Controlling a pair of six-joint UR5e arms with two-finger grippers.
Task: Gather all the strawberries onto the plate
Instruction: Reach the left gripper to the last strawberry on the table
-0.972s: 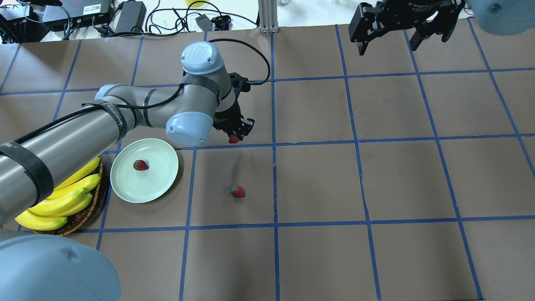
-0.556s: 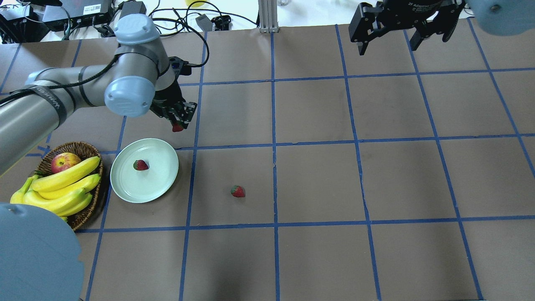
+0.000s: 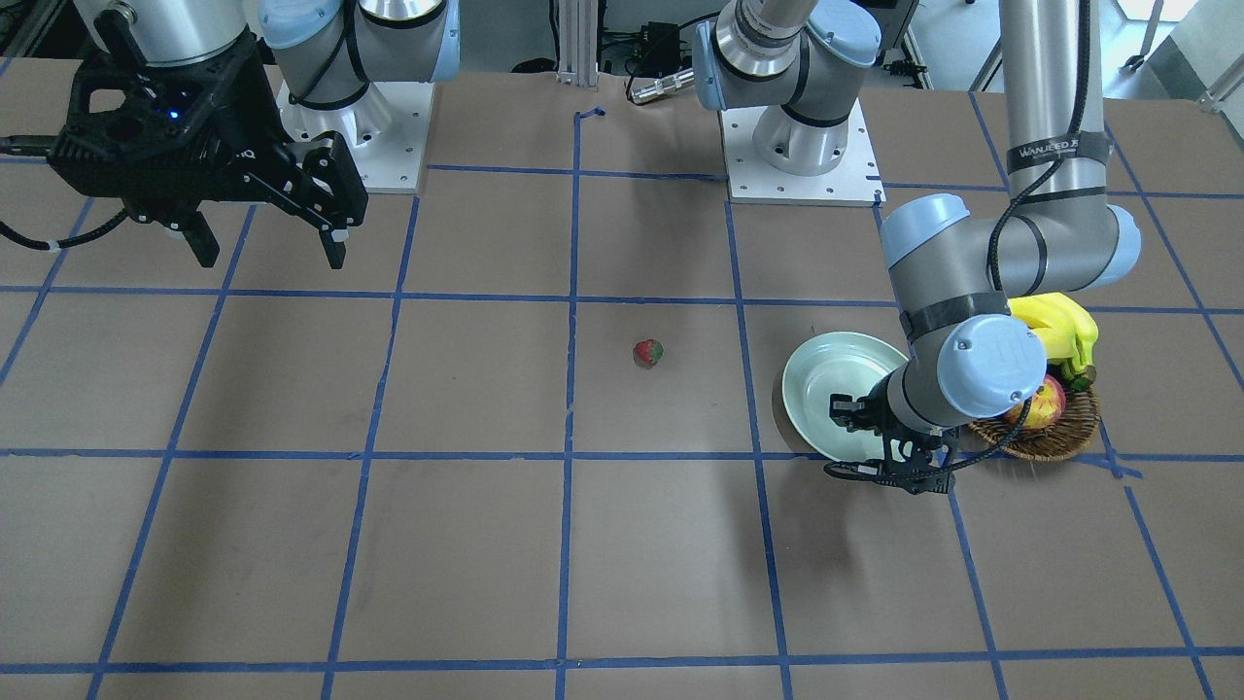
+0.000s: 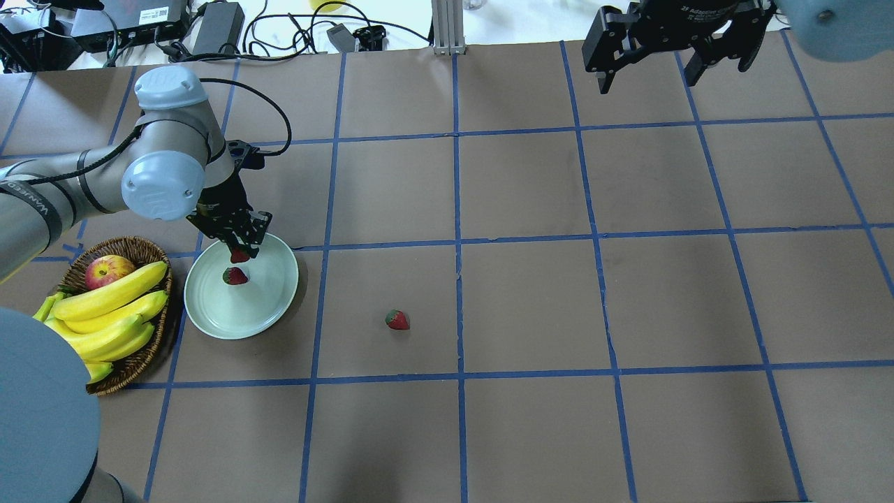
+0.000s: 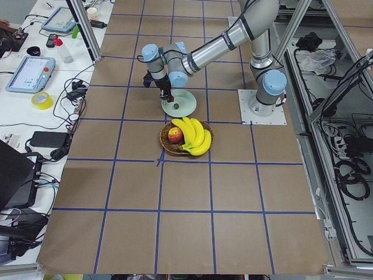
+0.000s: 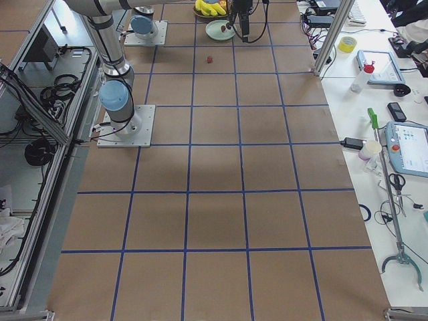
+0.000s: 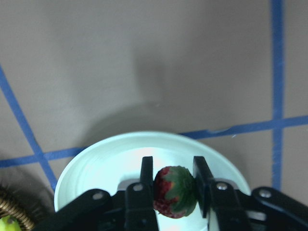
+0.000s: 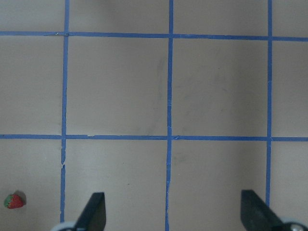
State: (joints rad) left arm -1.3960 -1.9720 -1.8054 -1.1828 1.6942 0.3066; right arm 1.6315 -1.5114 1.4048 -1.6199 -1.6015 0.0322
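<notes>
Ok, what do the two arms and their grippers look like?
The left arm and right arm are silver tubes with pale blue joint caps. A black cable runs along the left arm under black bands, one with white lettering. The left gripper and right gripper are black, two-fingered.

1. Overhead: behind the robot, looking forward and down over the whole surface (image 4: pixel 531 293); plate (image 4: pixel 269 304) centre left.
2. Front: across from the robot, facing it, steeply down; same plate right of centre.
3. Two side views: distant, from each end, looking along the surface.
4. Left wrist: very close, left claw (image 7: pixel 174 166) and clamped strawberry (image 7: pixel 175 195) at bottom centre, plate beneath.
5. Right wrist: high, looking down; loose strawberry (image 8: pixel 14 200) lower left, shared with overhead.
</notes>
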